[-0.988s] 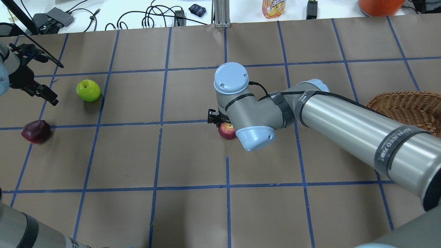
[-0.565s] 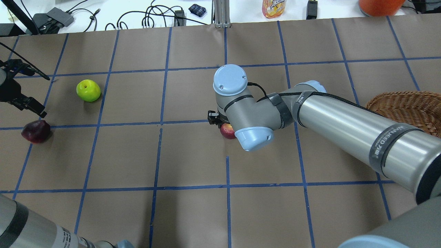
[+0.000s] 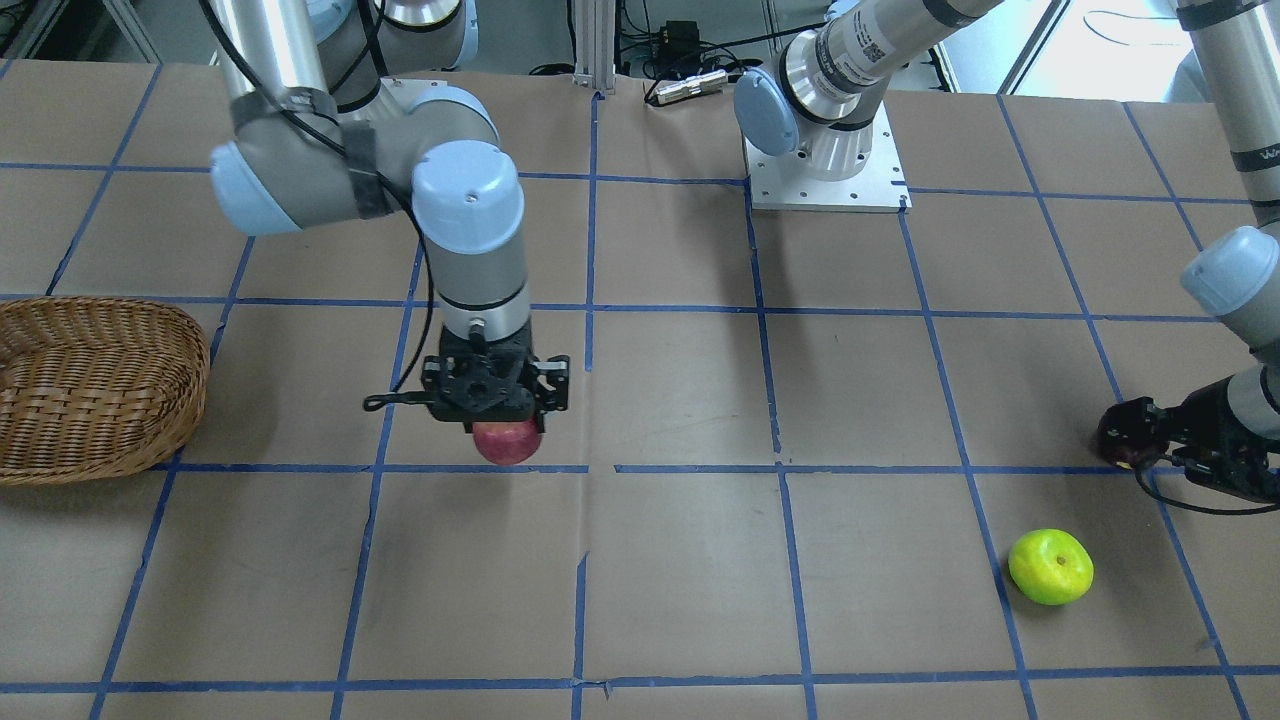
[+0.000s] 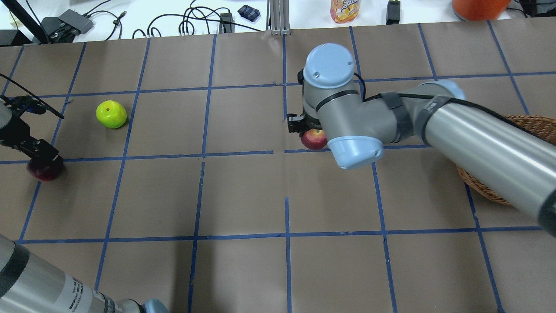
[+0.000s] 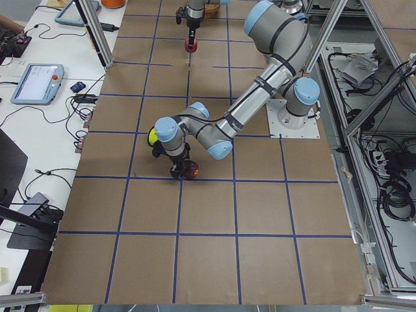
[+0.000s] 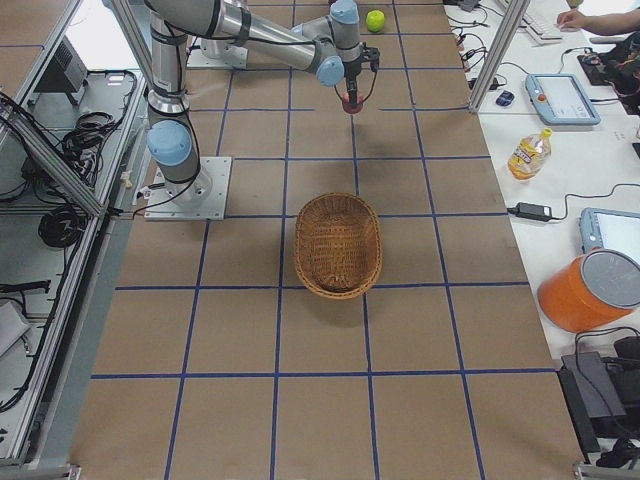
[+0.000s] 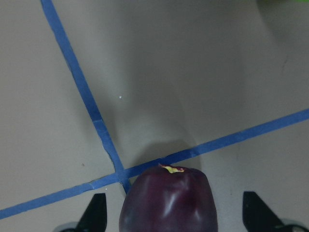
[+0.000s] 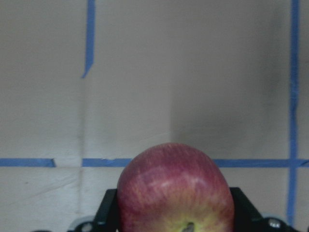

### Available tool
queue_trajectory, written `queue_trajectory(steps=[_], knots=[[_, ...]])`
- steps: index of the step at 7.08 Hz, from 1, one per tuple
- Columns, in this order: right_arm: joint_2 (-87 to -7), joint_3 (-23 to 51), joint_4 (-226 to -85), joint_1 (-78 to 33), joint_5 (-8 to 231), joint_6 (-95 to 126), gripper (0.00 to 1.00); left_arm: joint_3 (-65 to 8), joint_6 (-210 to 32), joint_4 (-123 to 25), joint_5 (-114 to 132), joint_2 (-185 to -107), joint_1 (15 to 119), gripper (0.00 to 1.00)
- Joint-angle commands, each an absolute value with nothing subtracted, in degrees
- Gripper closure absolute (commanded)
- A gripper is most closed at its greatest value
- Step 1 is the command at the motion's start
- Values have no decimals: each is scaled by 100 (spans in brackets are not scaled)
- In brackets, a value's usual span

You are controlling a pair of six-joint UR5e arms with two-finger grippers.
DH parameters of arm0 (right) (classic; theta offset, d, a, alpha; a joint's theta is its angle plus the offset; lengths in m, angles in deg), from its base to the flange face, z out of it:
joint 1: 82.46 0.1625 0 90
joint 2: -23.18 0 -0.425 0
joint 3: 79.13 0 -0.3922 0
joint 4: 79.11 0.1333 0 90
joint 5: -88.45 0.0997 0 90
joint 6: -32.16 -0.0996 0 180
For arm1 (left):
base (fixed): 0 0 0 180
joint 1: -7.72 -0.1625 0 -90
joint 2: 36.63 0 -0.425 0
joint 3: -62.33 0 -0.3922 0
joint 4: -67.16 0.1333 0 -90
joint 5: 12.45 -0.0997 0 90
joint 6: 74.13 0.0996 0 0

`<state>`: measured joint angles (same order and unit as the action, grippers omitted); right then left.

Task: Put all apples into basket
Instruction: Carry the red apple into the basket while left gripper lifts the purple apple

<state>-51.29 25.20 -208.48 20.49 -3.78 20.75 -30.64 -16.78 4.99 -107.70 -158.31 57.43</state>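
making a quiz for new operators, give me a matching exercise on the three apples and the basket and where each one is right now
1 red apple
2 maroon apple
3 green apple
4 basket

A lying free on the table
B gripped in the right claw
C empty
D on the table, straddled by the open left claw

Pairs: 1-B, 2-D, 3-A, 4-C

Overhead, the right arm point(image 4: 478, 139) covers much of the basket point(image 4: 543, 126) (the front view's edge crops it too).
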Motion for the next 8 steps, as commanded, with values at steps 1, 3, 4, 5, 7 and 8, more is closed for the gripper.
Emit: queue_trajectory(steps=[1, 3, 4, 5, 7, 8], knots=[[-6011, 2773, -20330, 534, -384, 3414, 80, -3170, -1683, 467, -10772, -15924, 5616, 0], [-6199, 3142, -20163, -794, -419, 5034, 80, -3223, -1500, 266, -10754, -15802, 5589, 86], [-6190, 3239, -20206, -1550, -393, 5949, 80, -3145, -1472, 126, -10755, -15748, 5606, 96], [-6086, 3249, -20250, -2314, -297, 6993, 80, -2918, -1516, -154, -10868, -15643, 5728, 100], [-5333, 3117, -21043, -3442, 105, 8595, 80, -2181, -2310, -1321, -11028, -15345, 6848, 100], [-4798, 3091, -21607, -3908, 361, 9099, 79, -2143, -2820, -1396, -10940, -15196, 7385, 100]])
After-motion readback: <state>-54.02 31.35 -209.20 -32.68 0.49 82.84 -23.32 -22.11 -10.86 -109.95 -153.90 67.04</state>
